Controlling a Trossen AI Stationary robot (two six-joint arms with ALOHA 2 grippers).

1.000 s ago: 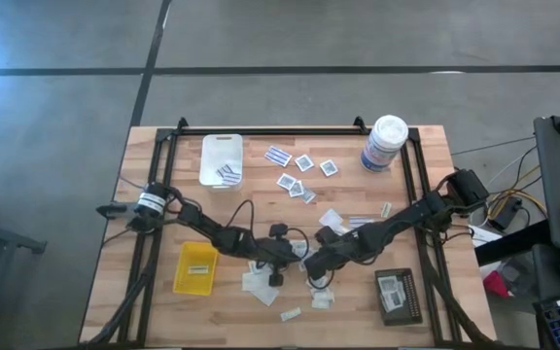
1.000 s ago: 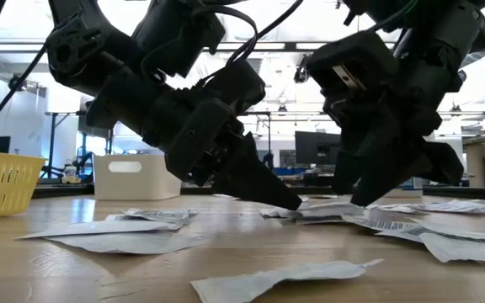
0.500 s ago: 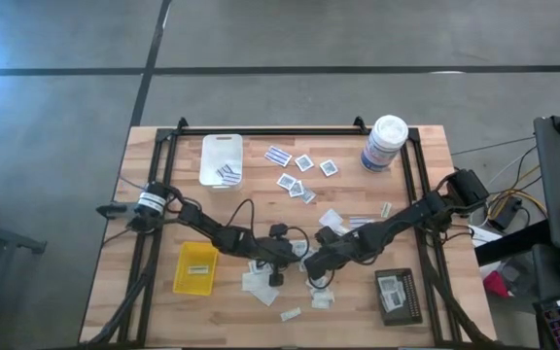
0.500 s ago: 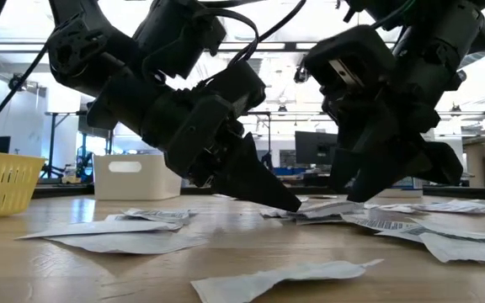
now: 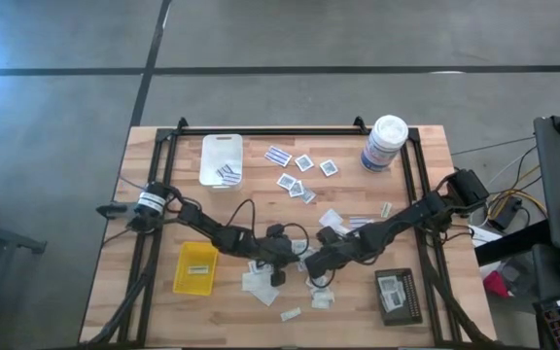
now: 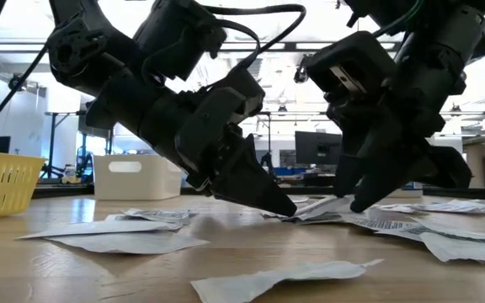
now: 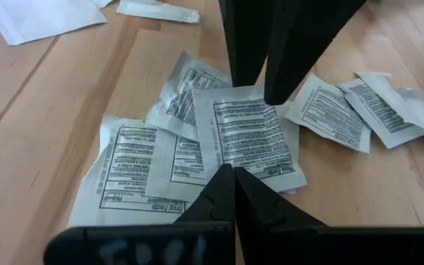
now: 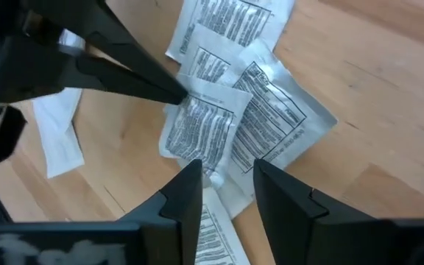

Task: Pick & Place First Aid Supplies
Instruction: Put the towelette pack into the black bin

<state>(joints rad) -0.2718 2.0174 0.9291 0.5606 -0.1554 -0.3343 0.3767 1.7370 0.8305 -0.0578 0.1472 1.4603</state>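
Observation:
A small heap of flat silver-white printed packets [image 7: 197, 147] lies on the wooden table near its middle. The shut tip of my left gripper [image 7: 232, 173] rests on the topmost packet [image 7: 250, 132]. My right gripper [image 8: 227, 184] faces it from the other side, open, with its two dark fingers [image 7: 245, 44] standing at the far edge of that same packet. A corner of the packet [image 8: 210, 171] sits between them. In the low view both grippers [image 6: 289, 209] slant down onto the heap, and the packet's edge [image 6: 322, 204] is tipped up a little. My left gripper presses its shut fingertips down on the top packet's edge [image 7: 234, 163], slanting down from the table's left. The packet lies on the others in the heap. My right gripper stands astride the packet's opposite corner [image 8: 210, 171]; whether its fingers touch it, I cannot tell.
At the far left stands a white tray [image 5: 221, 146] with a few packets; more packets [image 5: 299, 175] lie at the far middle. A tall white canister [image 5: 385, 143] is at the far right. A yellow tray [image 5: 194, 267] and a black tray [image 5: 397, 295] flank the heap.
My left gripper has rolled about its own pointing line while staying in place and shut on the heap. The top packet's edge by my right gripper's fingers now stands a little higher off the heap.

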